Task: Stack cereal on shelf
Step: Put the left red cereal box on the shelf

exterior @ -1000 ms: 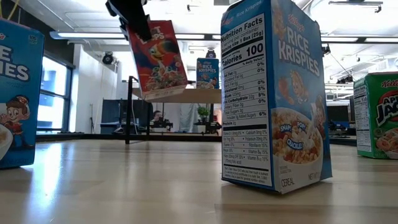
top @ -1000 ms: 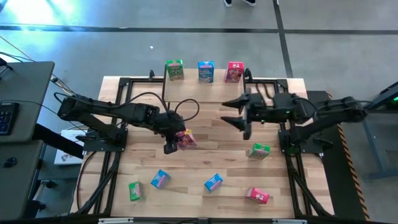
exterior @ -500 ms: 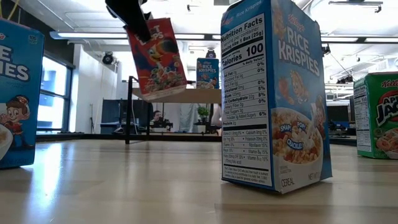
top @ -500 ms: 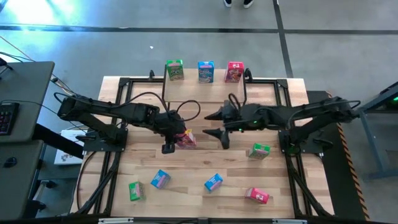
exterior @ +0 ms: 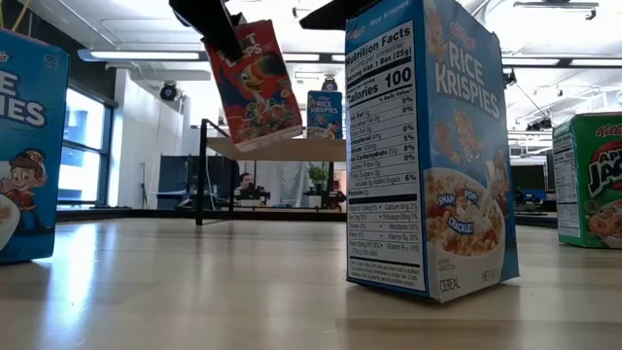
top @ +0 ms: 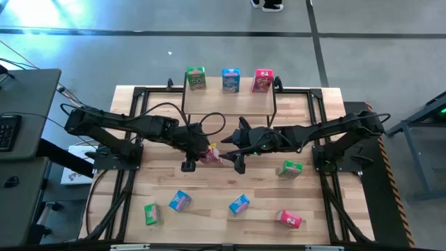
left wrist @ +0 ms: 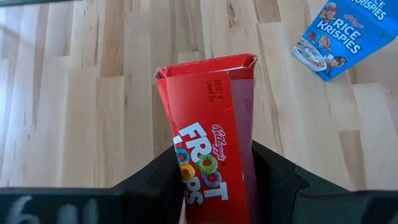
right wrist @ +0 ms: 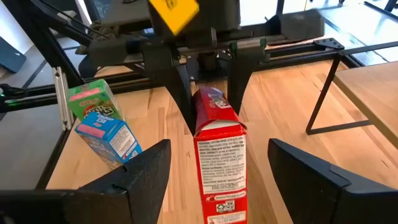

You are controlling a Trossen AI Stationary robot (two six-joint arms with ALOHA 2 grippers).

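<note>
Right now our left hand (left wrist: 214,186) pinches a red Froot Loops box (left wrist: 211,130) by one end and holds it tilted in the air over the middle of the desk (top: 160,174), in front of the shelf (top: 230,101). We judge the box light and stiff enough to carry, but thin card that would dent under a hard squeeze, and its printed faces look smooth, so a grip across the two broad faces near the middle seems safest.

Our right hand (right wrist: 214,168) is spread wide, its fingers on either side of the box's free end without touching it, so it looks ready to take the box over. Between the two hands there is little room; any closing should come in straight so the fingers do not knock the left hand's.

Three boxes already stand on the far edge of the shelf: a green box (top: 196,78), a blue box (top: 231,79) and a red-pink box (top: 263,80), side by side with small gaps. The plank in front of them is bare. The black legs (right wrist: 323,93) are the things to clear on the way up.

On the desk, five more boxes are scattered well apart, among them a green one (top: 290,168) near the right arm and a blue Rice Krispies box (exterior: 428,146) standing upright near the front.
</note>
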